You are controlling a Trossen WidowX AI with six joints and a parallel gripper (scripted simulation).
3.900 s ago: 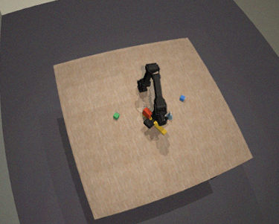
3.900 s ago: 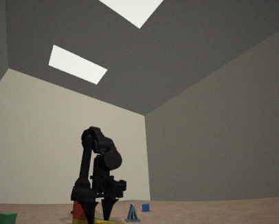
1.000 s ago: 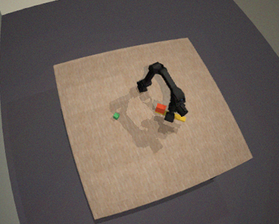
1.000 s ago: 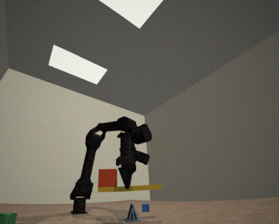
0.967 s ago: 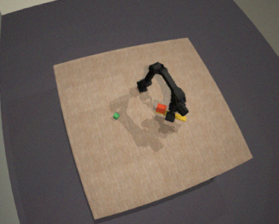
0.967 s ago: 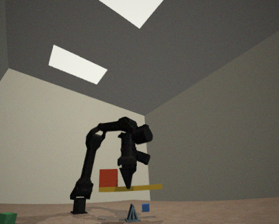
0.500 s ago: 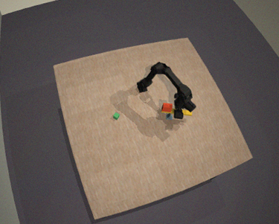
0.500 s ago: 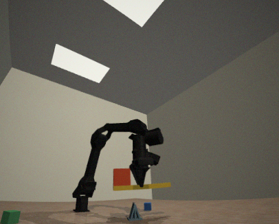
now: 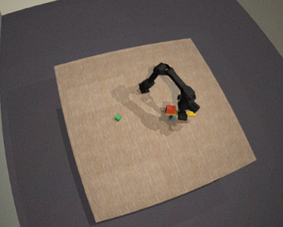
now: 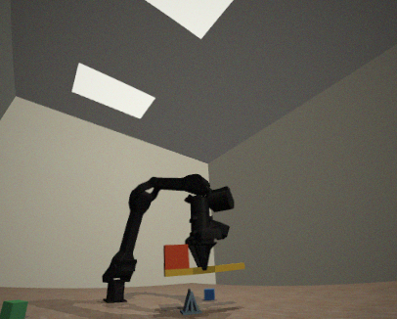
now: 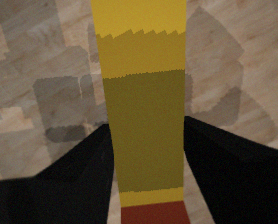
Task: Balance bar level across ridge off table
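Note:
The yellow bar (image 9: 192, 114) (image 10: 230, 267) (image 11: 145, 130) is in the air, with a red block (image 9: 170, 109) (image 10: 176, 256) (image 11: 155, 214) on one end. In the exterior view the bar's red-block end is a little lower than its other end. My gripper (image 10: 204, 268) (image 11: 146, 128) is shut on the bar, beside the red block towards the bar's middle. The blue-grey ridge (image 9: 171, 118) (image 10: 191, 302) stands on the table below the bar, with a gap between them. The ridge does not show in the wrist view.
A green cube (image 9: 118, 117) (image 10: 14, 309) lies on the table (image 9: 136, 171), well away from the ridge. A small blue cube (image 10: 209, 294) lies near the ridge in the exterior view; the arm hides it in the top view.

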